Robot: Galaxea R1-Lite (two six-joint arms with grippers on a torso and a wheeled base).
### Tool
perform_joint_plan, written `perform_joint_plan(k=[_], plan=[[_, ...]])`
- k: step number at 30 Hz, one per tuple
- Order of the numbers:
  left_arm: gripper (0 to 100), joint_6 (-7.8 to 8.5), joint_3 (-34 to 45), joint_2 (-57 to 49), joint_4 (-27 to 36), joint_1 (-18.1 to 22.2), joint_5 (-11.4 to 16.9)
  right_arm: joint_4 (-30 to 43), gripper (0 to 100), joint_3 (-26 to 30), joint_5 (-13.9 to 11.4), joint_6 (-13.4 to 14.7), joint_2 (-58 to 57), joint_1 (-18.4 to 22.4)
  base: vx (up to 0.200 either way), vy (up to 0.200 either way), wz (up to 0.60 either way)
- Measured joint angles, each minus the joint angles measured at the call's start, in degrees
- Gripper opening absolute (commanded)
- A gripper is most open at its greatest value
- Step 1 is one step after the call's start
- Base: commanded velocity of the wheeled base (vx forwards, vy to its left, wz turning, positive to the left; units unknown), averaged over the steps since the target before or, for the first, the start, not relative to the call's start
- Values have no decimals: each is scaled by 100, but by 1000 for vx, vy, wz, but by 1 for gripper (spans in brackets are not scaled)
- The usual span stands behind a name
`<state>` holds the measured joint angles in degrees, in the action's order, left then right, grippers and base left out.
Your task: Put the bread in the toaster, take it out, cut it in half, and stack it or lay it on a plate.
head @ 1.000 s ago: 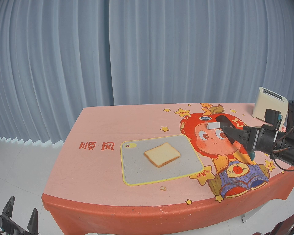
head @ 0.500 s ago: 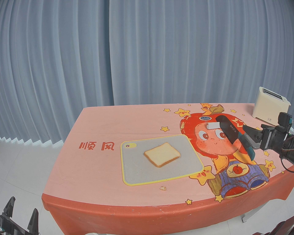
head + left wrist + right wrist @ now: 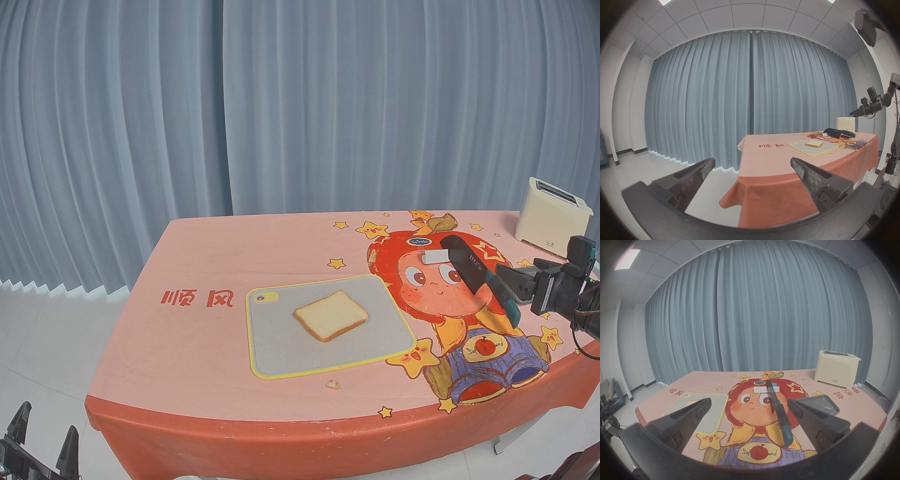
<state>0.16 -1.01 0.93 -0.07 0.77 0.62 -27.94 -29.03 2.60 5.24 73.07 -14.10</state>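
The bread [image 3: 330, 315] is lying flat right in the middle of the board [image 3: 275, 350], turned a bit corner-on to the board's edges. It's one whole square slice, not cut yet, looking pretty pale on top with a thin tan crust all round. Honestly, it isn't showing much browning.

Going by looks, it's going to be featherlight and soft, probably squashing or tearing under a hard pinch. The crust edge is looking like the safest place to be taking hold, shallow and gentle. Pressing lightly on top should be enough for steadying it during the cut. A crumb [image 3: 332, 384] is sitting just in front of the board, so it's likely crumbly too.

The knife [image 3: 478, 275] is lying on the cloth off to the right of the board, dark blade pointing away, teal handle toward the robot. That one's stiff, and the handle is looking like the only sane grab spot. The right gripper [image 3: 749, 402] is hovering by the handle end, further right of the board, jaws spread wide with nothing in them. The left gripper [image 3: 752, 160] is hanging low, well off the board's near-left side, also wide open and empty.

The toaster [image 3: 551, 215] is sitting far right of and behind the board, well apart from it. A dark dish [image 3: 825, 402] is lying further right of the board than the knife.
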Motion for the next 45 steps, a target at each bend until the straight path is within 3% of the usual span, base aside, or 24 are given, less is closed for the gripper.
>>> perform_joint_plan(k=[45], plan=[[100,2,0,0,0,0,-2,-271,100,262,22,-56,477,324,0,0,0]])
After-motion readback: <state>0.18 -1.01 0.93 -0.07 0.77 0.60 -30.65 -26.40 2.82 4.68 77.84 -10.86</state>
